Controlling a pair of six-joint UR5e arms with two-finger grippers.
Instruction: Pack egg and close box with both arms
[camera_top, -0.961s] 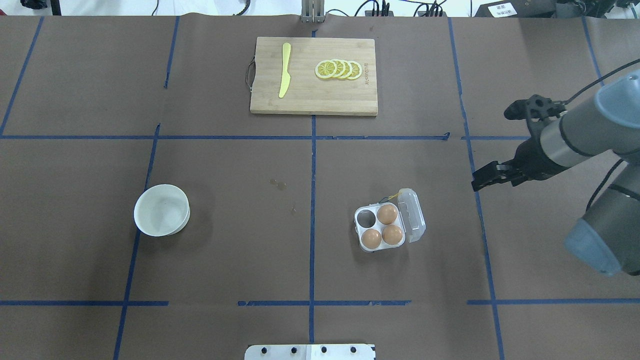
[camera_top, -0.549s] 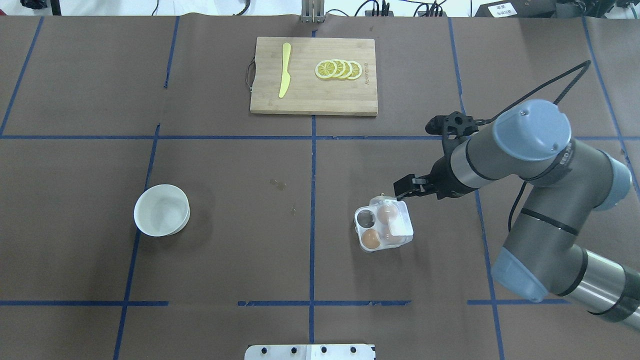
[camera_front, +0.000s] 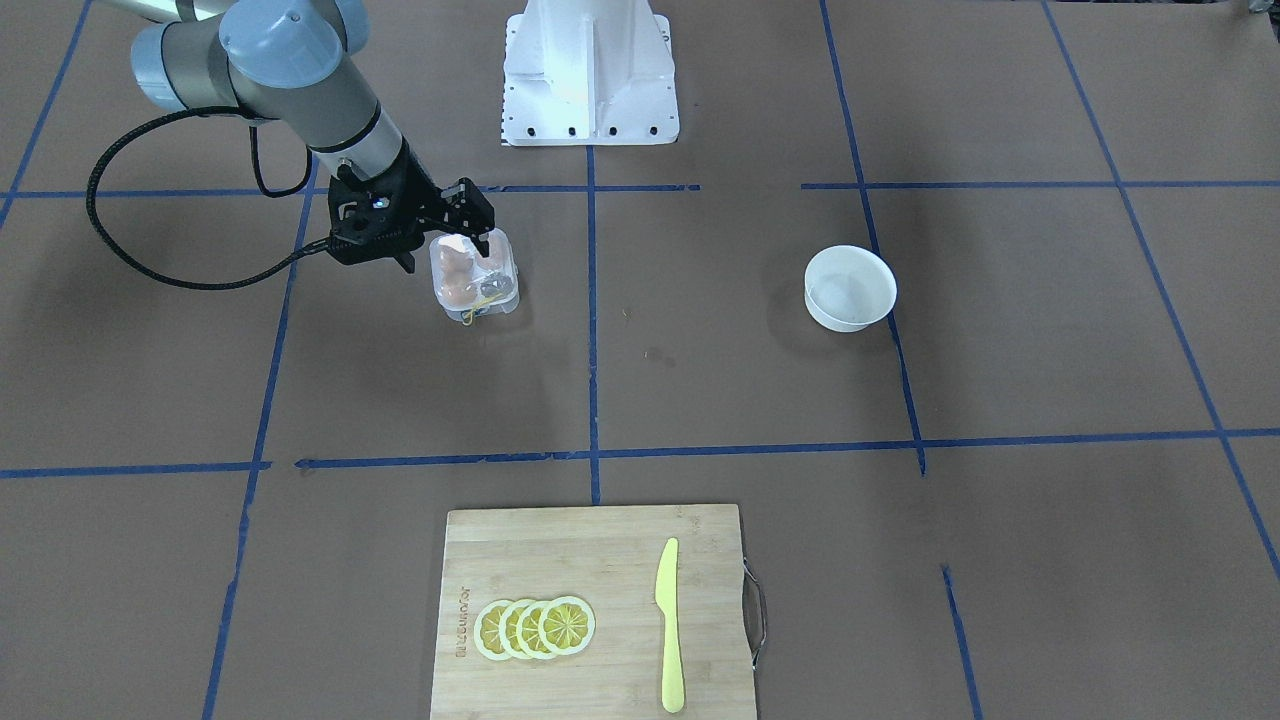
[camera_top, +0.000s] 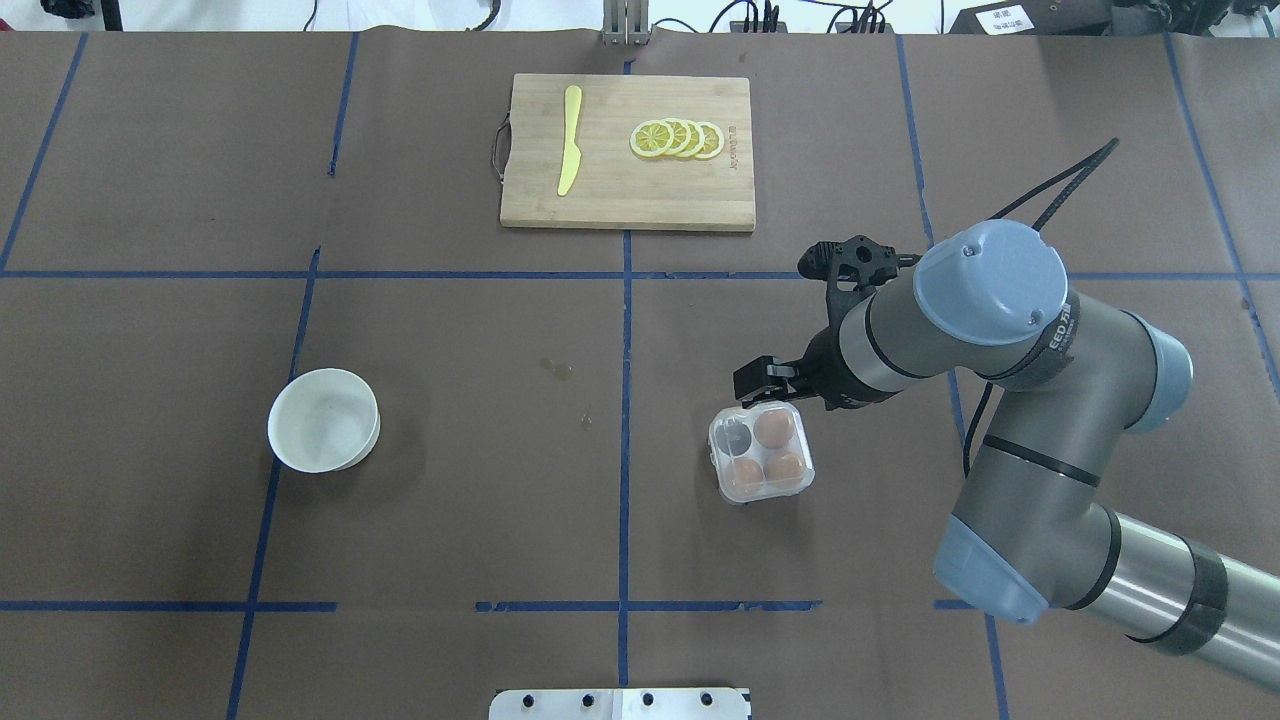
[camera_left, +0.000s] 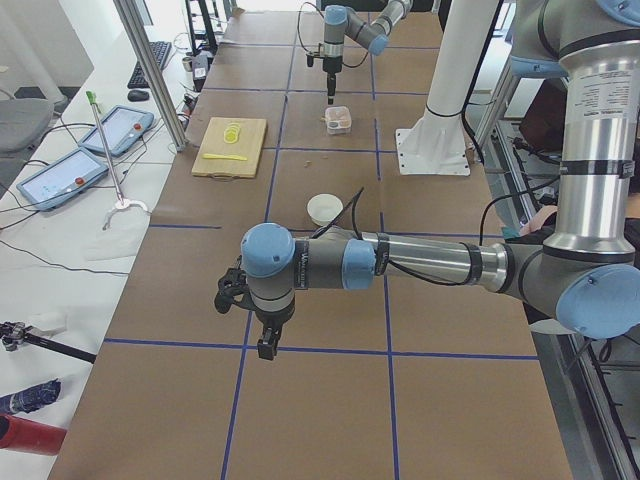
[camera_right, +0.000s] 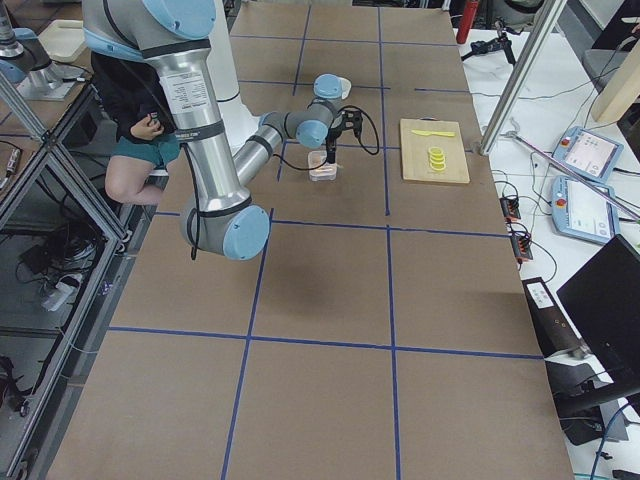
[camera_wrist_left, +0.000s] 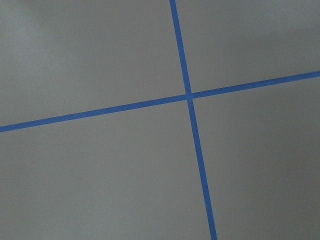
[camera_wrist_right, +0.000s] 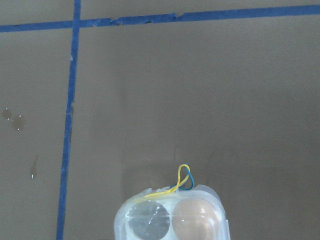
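The clear egg box (camera_top: 760, 453) lies right of the table's middle with its lid down. Three brown eggs (camera_top: 775, 428) show through it, and the far-left cell (camera_top: 735, 437) is empty. A yellow band (camera_wrist_right: 182, 180) sticks out at its far edge. My right gripper (camera_top: 762, 382) is open and empty, just above the box's far edge; it also shows in the front view (camera_front: 478, 222) over the box (camera_front: 475, 272). My left gripper (camera_left: 265, 345) shows only in the exterior left view, high over bare table, far from the box (camera_left: 338, 118). I cannot tell whether it is open.
An empty white bowl (camera_top: 276, 425) stands on the left. A wooden cutting board (camera_top: 625, 200) at the far middle carries a yellow knife (camera_top: 568, 140) and lemon slices (camera_top: 678, 138). The white pedestal (camera_front: 590, 70) is at the robot's edge.
My right arm has swept in from the table's right to the box. The lid, open to the right a second ago, has swung over and now lies closed on the eggs.
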